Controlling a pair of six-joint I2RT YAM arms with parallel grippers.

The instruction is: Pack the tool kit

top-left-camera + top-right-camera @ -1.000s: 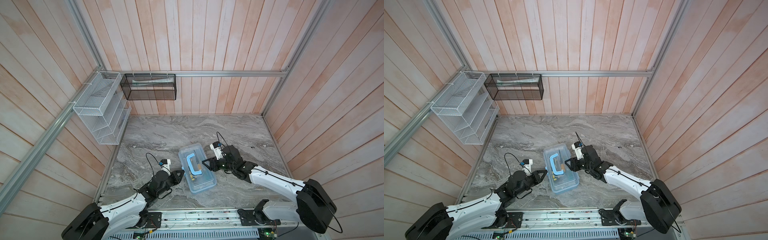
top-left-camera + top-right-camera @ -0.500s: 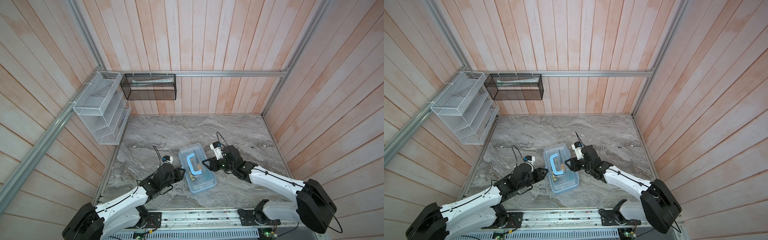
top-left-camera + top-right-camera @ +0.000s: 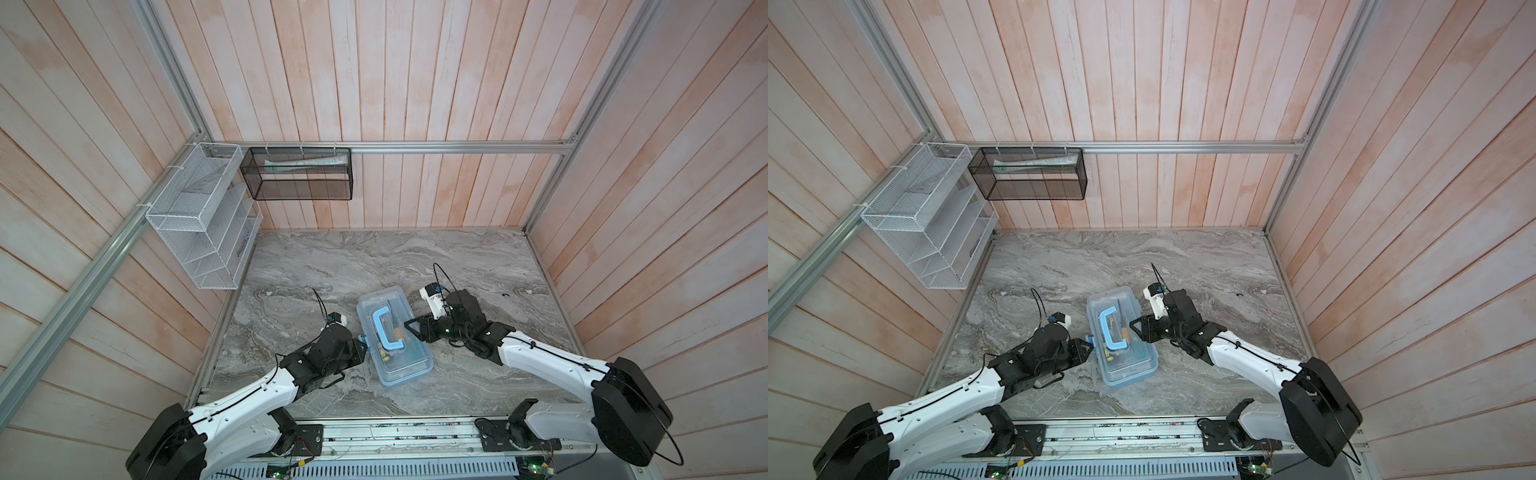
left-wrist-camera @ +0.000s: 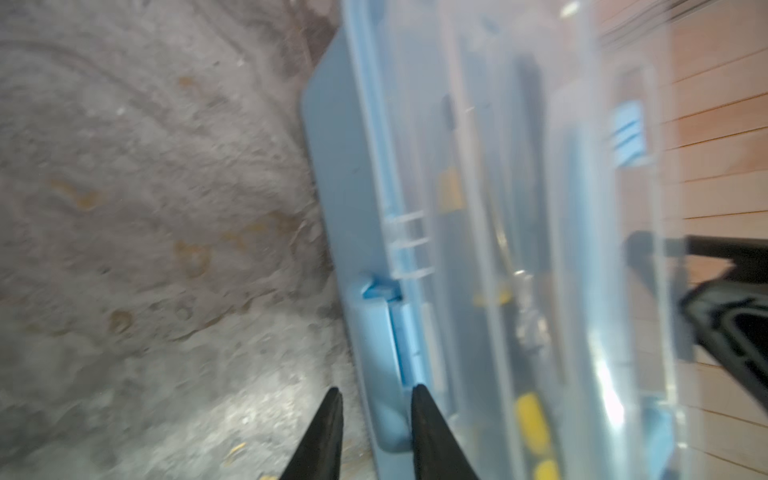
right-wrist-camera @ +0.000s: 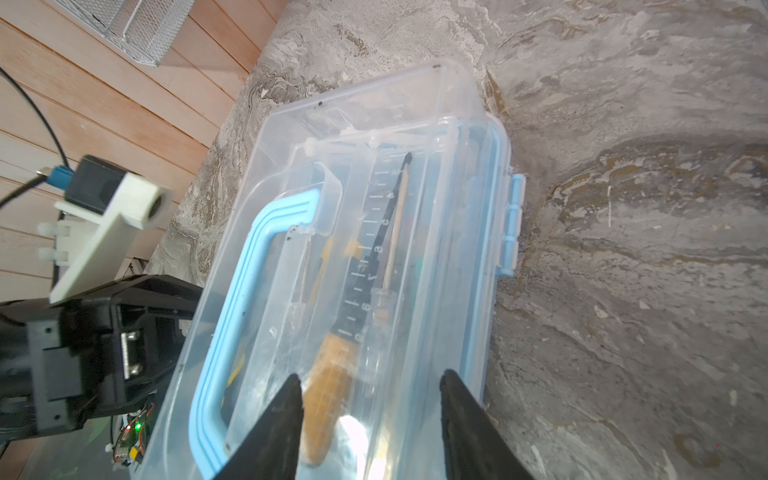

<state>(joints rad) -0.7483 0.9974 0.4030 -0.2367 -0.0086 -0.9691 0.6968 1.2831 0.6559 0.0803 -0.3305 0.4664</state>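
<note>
We see the light-blue rectangular plastic tool case (image 3: 405, 365), clear-lidded, on the grey marble table (image 3: 332, 266); left gripper (image 4: 376, 395) straddles its side latch (image 4: 374, 340), grip we cannot tell; right gripper (image 5: 370, 378) part shut at its lid edge

The left gripper (image 3: 362, 344) has hardly shifted, lower middle of both top views, reaching the latch (image 4: 374, 328) on the tool kit (image 3: 405, 361). Its jaws, nearly closed before, now stand slightly parted around that latch.

Right wrist view: the only markings I can read are on the black blade (image 5: 376, 245) of a wooden-handled tool inside the tool kit (image 5: 465, 137). It carries a white graduated scale with small numerals. I make out an 8 near the handle; the other digits are too distorted.
</note>
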